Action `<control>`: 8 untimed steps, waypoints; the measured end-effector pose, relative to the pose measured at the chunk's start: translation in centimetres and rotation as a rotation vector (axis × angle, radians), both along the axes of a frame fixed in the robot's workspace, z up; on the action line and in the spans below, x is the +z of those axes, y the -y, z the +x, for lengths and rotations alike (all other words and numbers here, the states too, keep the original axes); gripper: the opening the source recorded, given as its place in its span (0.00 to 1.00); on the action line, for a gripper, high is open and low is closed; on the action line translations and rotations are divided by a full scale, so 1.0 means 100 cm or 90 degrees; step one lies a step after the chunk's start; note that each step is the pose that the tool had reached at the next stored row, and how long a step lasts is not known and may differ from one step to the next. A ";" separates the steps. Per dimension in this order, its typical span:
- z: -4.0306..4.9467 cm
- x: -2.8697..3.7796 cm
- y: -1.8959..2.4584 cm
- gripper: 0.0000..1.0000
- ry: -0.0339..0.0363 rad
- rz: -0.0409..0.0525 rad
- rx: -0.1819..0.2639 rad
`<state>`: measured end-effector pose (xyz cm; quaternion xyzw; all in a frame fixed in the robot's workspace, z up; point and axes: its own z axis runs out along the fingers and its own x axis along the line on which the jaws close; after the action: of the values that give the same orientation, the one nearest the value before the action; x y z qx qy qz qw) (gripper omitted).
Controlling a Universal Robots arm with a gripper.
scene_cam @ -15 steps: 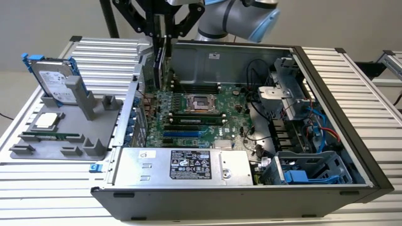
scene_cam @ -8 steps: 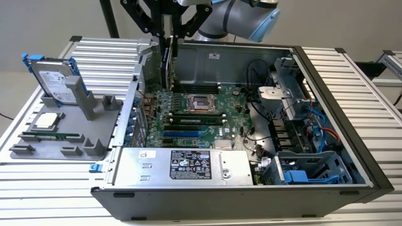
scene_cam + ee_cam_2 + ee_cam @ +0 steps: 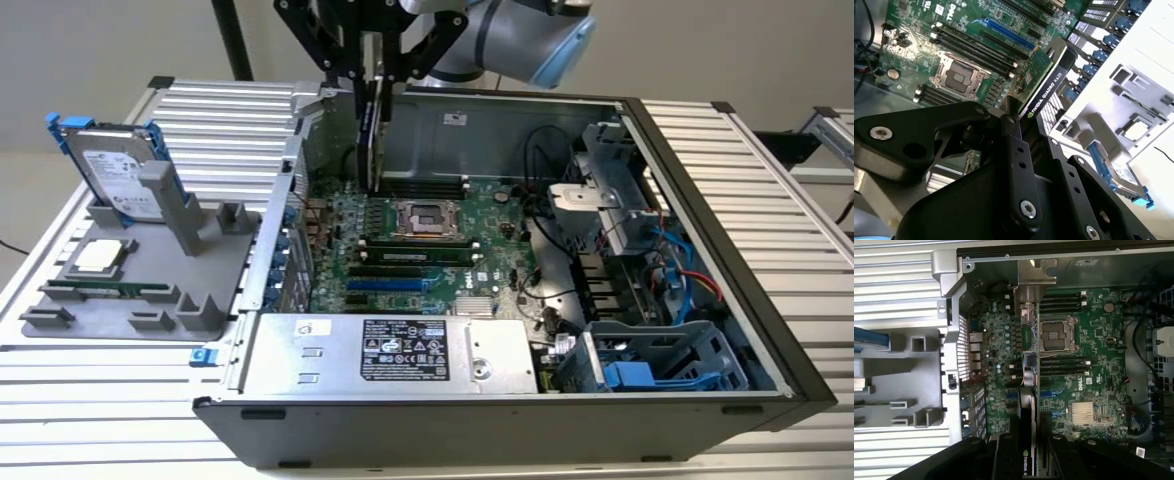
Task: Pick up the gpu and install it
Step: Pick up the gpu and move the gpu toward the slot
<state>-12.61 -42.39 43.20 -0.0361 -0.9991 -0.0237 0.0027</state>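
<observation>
Exterior view: the open computer case (image 3: 747, 300) holds the motherboard (image 3: 400, 270) directly beneath the gripper (image 3: 378, 70), whose 2 fingers pinch the gpu (image 3: 374, 135) by its upper edge, the card hanging upright over the board. It looks light, stiff and fragile, best gripped across its flat faces. The second wrist view adds its black shroud edge beside the green face, where the exterior view gives a thin dark blade.

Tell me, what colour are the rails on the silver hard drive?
Blue rails, clearest in the exterior view.

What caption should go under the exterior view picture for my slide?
The gripper holds the gpu upright above the open computer's motherboard.
</observation>
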 end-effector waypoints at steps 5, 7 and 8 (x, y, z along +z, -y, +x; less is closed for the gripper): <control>0.0073 0.0000 0.0000 0.00 -0.0002 0.0000 0.000; 0.0100 0.0000 0.0000 0.00 -0.0003 0.0000 0.000; 0.0115 0.0000 0.0000 0.00 -0.0003 0.0000 0.000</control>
<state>-11.47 -42.39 43.20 -0.0361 -0.9991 -0.0237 0.0029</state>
